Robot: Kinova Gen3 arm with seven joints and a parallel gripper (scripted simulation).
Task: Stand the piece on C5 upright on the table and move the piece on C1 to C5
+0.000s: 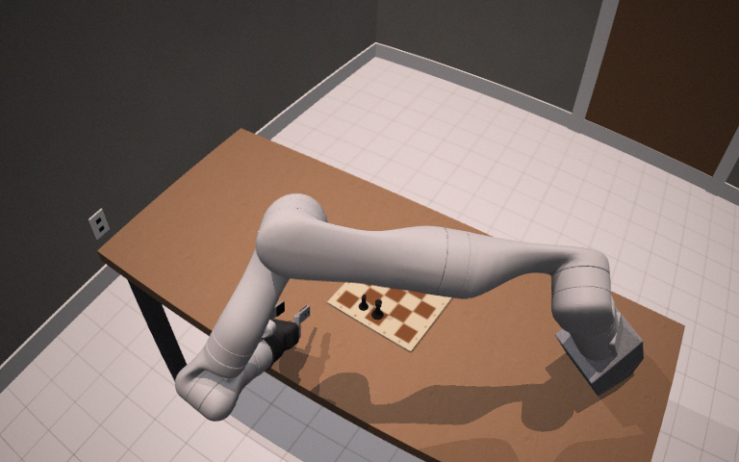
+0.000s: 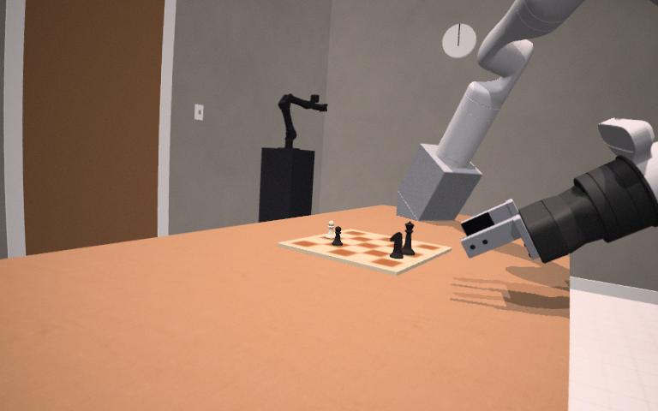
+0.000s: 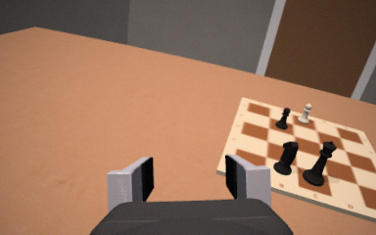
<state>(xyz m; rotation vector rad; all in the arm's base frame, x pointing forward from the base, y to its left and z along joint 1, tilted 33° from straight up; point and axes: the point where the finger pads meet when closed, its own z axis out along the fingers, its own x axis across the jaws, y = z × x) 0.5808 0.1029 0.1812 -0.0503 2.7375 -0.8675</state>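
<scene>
The brown table fills much of every view. Over it, the pale Kinova arm spans the top view's centre. Its two-finger gripper hovers at right in the exterior view, fingers spread wide around nothing. The chessboard lies at right in the wrist view. There, the black queen stands on C1 at lower right, just beside the black knight; at upper right, the black pawn stands near the white pawn, upright on C5.
</scene>
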